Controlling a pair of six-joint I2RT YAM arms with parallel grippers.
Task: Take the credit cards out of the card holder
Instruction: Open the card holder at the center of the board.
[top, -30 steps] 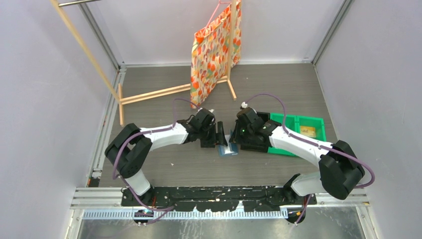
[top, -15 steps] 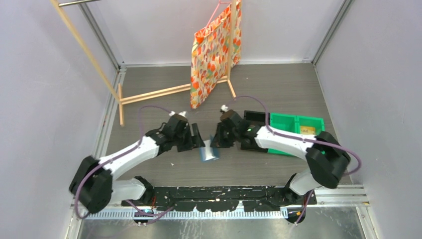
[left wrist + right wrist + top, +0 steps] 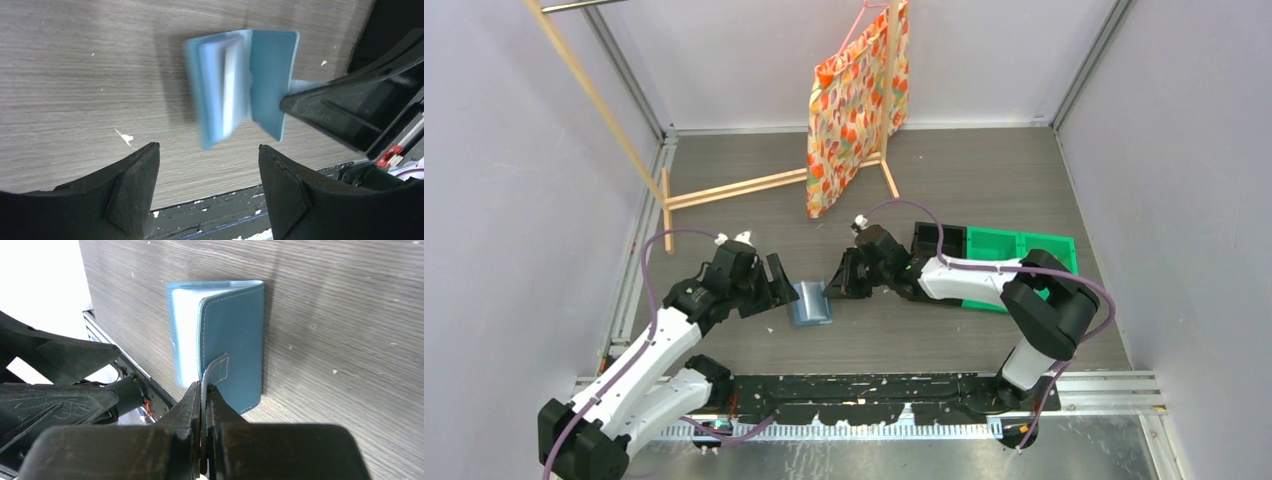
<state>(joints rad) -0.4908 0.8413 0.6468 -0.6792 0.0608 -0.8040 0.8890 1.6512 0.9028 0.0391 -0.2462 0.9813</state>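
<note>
since a second ago both arms have swung left, the holder [image 3: 810, 303] going with them across the table [image 3: 984, 180] to left of centre. the left gripper [image 3: 781, 284] gapes wide, empty, just beside it. the right wrist view shows the right gripper [image 3: 204, 386] pinched tight on the holder's strap [image 3: 218, 367]; the left wrist view shows blurred pale leaves [image 3: 222, 85] fanned out.
</note>
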